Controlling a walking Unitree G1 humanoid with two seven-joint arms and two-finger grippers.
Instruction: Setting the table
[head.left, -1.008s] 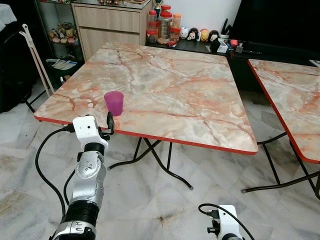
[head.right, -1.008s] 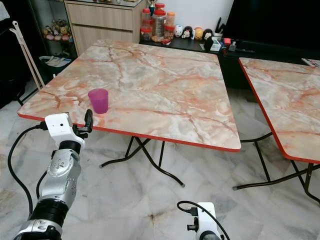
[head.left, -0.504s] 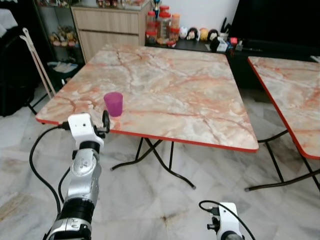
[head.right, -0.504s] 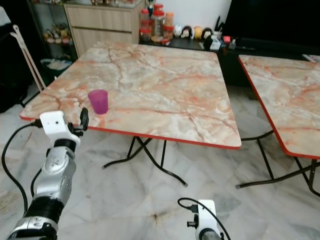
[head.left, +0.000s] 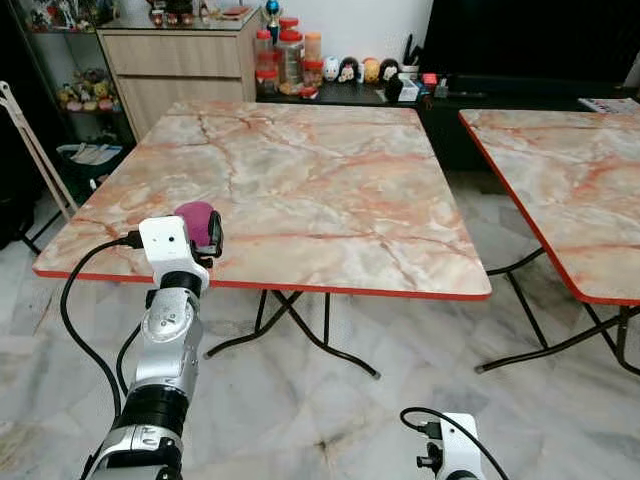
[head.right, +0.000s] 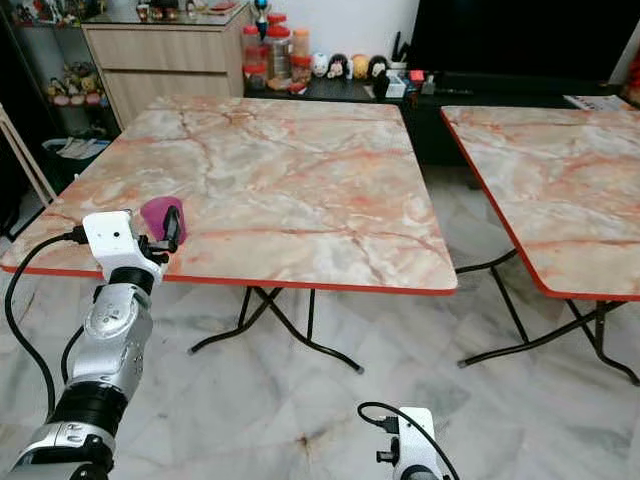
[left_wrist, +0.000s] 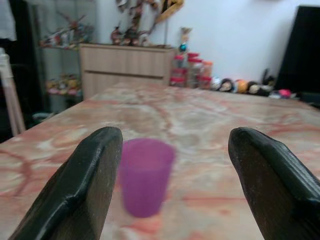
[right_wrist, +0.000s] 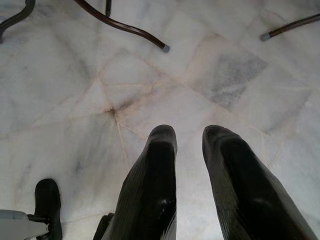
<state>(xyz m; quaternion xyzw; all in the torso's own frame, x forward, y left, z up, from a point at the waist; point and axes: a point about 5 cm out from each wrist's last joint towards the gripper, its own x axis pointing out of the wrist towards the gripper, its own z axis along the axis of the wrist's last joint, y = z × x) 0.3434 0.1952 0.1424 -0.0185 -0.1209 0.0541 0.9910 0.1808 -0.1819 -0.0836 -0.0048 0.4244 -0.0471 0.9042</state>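
Observation:
A purple plastic cup (head.left: 195, 213) stands upright near the front left corner of the pink marble table (head.left: 330, 190). My left gripper (head.left: 213, 232) is raised to the table's front edge, right in front of the cup. In the left wrist view its fingers (left_wrist: 95, 165) are spread wide open, with the cup (left_wrist: 145, 177) a little beyond them and closer to one finger. Nothing is held. My right gripper (right_wrist: 189, 134) hangs low over the floor, its fingers close together and holding nothing.
A second marble table (head.left: 560, 140) stands to the right, with a gap of tiled floor between. Behind are a wooden cabinet (head.left: 170, 70), jars (head.left: 290, 60) and a black console (head.left: 500, 90). Folding legs (head.left: 300, 330) cross under the near table.
The camera has shifted, so the whole scene sits differently. My left gripper has moved closer to the cup and now overlaps it.

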